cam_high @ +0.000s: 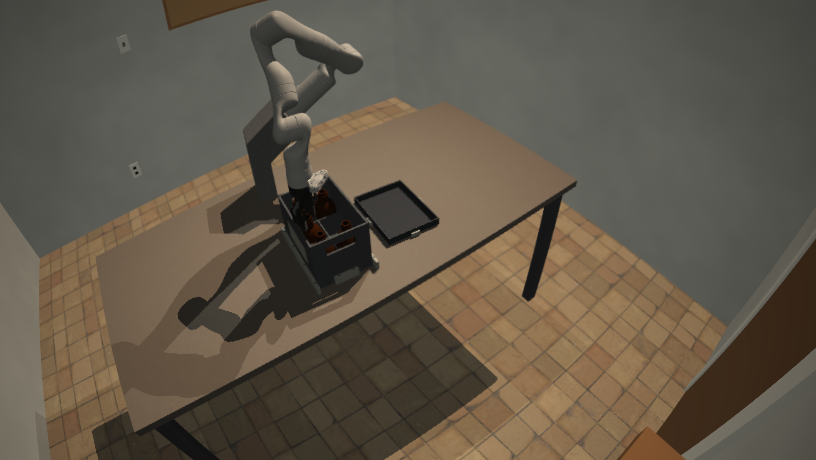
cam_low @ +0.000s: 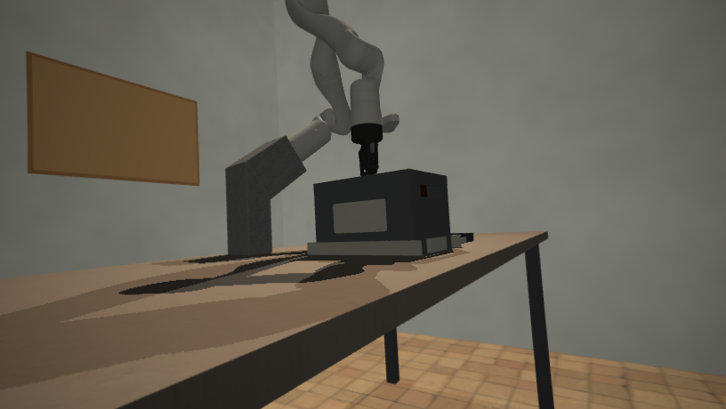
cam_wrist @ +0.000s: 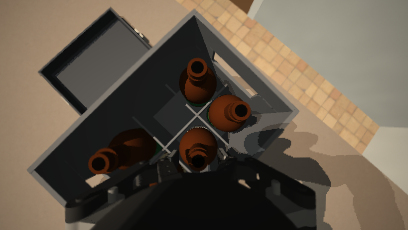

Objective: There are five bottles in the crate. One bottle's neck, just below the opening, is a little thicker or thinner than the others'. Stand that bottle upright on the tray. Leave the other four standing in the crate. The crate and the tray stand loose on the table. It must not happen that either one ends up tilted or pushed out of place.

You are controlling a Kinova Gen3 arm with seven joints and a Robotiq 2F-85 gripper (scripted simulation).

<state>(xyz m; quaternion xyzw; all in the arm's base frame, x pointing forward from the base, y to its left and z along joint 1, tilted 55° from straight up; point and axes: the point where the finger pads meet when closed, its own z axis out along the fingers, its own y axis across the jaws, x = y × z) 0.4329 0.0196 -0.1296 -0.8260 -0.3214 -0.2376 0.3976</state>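
Dark open-topped crate [cam_high: 342,251] near middle of brown tabletop [cam_high: 491,165], split by thin pale dividers into cells.

Wrist view, left to right across crate [cam_wrist: 125,105]:
- Leftmost brown bottle [cam_wrist: 102,162] in the large left cell, seen leaning, mouth toward lower left, long axis upright, the lean only from perspective; broad dark-brown body behind it.
- Centre bottle [cam_wrist: 198,150] directly under the camera, round mouth facing up, long axis upright, neck rim seen end-on. Sits between the fingers, dark links showing on both sides of its neck.
- Upper bottle [cam_wrist: 197,80] in the far cell, upright, mouth up, shoulder flaring below a short neck.
- Right bottle [cam_wrist: 229,112] in the adjacent cell, mouth turned slightly rightward in this perspective.
- Fifth bottle not made out in this view.
- All glossy reddish brown, rounded lip at the opening; neck thickness differences too slight to tell.

Gripper [cam_low: 367,164] pointing straight down, tips below crate rim, hidden behind crate wall in exterior view. Fingers part-way open, flanking the centre bottle's neck, not clamped on it; contact cannot be told.

Shallow dark tray [cam_high: 397,212] just beside crate on its right in top view, flat on tabletop, nothing in it. Tray [cam_wrist: 90,62] at upper left in wrist view.
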